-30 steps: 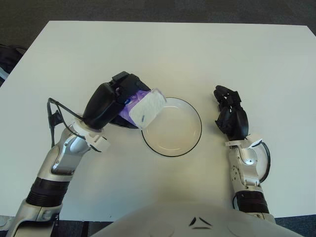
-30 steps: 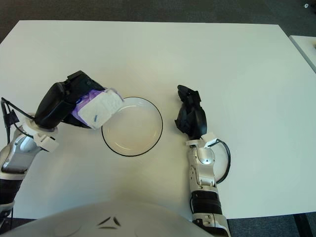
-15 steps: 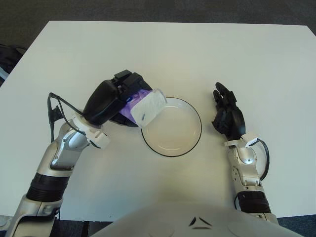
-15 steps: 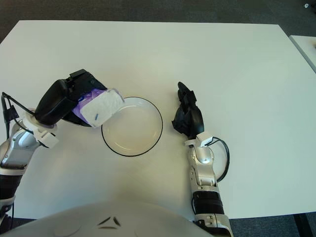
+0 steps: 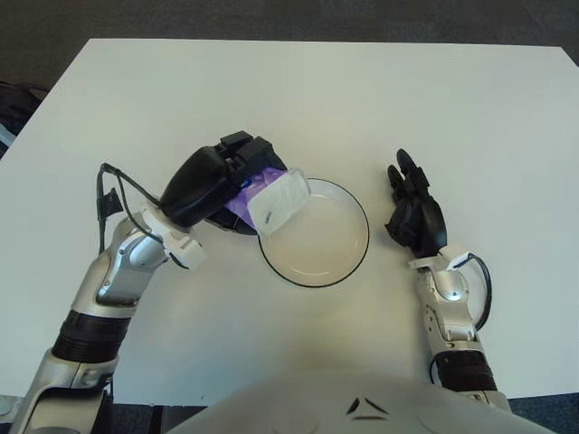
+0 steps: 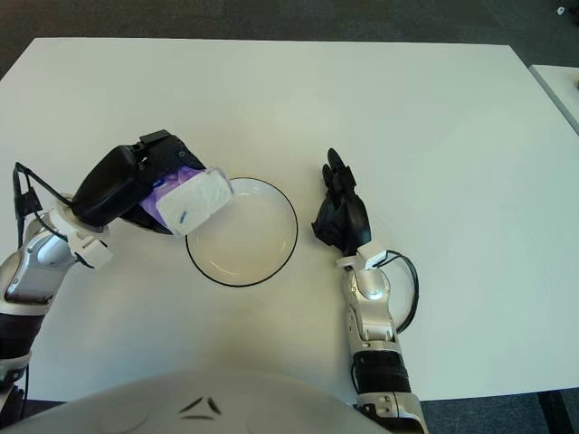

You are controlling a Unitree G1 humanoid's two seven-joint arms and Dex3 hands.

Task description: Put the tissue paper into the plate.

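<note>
Tissue pack (image 5: pixel 276 202) in left robot hand (image 5: pixel 220 179)

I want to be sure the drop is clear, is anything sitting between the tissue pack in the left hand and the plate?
Nothing visible. The left hand holds the tissue pack at the plate's left rim, and the plate's inside shows bare. The right hand is right of the plate.

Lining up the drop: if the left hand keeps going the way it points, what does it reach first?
Likely the plate: the left hand holds the tissue pack over its near rim, height unclear.
</note>
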